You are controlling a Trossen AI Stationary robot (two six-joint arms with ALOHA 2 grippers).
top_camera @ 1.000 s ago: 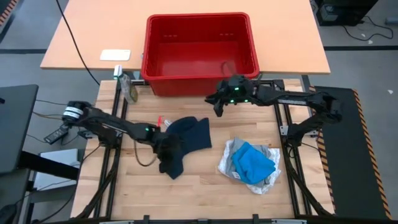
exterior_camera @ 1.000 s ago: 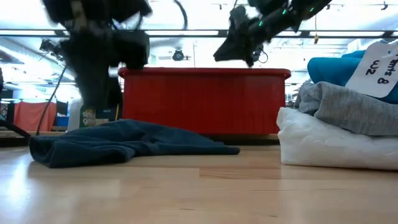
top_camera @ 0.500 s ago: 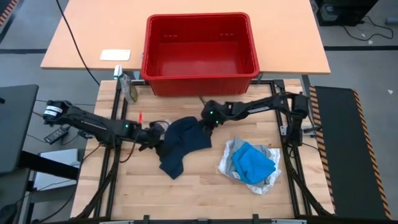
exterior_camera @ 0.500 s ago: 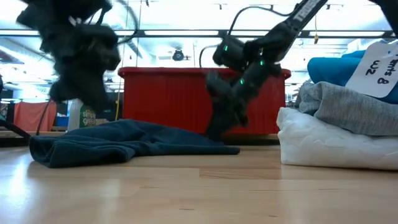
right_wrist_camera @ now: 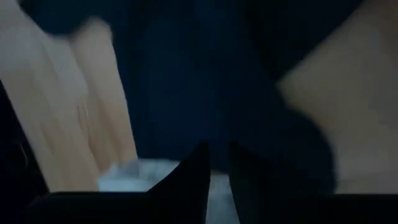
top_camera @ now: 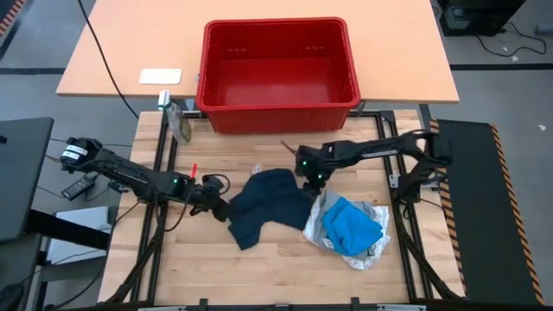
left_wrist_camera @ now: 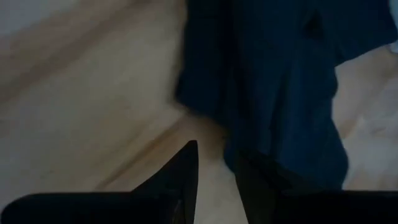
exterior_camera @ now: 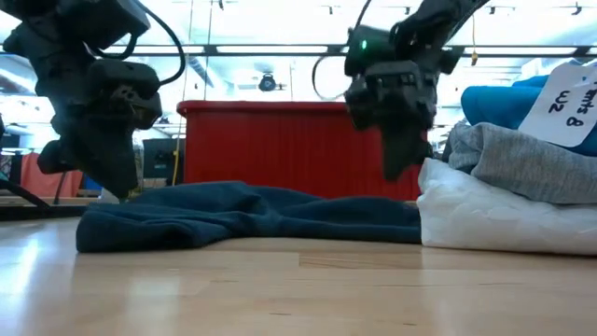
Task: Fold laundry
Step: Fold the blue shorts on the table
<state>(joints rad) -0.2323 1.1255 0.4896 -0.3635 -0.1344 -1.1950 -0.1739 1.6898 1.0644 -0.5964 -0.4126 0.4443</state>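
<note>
My right gripper (top_camera: 309, 180), fingers nearly together, is pinching the dark navy soft garment (top_camera: 263, 203) mid-table; my left gripper (top_camera: 216, 191), slightly parted, is hovering beside it. Risk: dragging it into the folded stack (top_camera: 350, 229).

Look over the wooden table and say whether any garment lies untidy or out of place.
Yes. The dark navy garment lies crumpled and spread unevenly at mid-table, not folded, its right edge against the pile where the bright blue garment sits on the grey garment and the white lacy garment. The red plastic basket holds no laundry.
</note>
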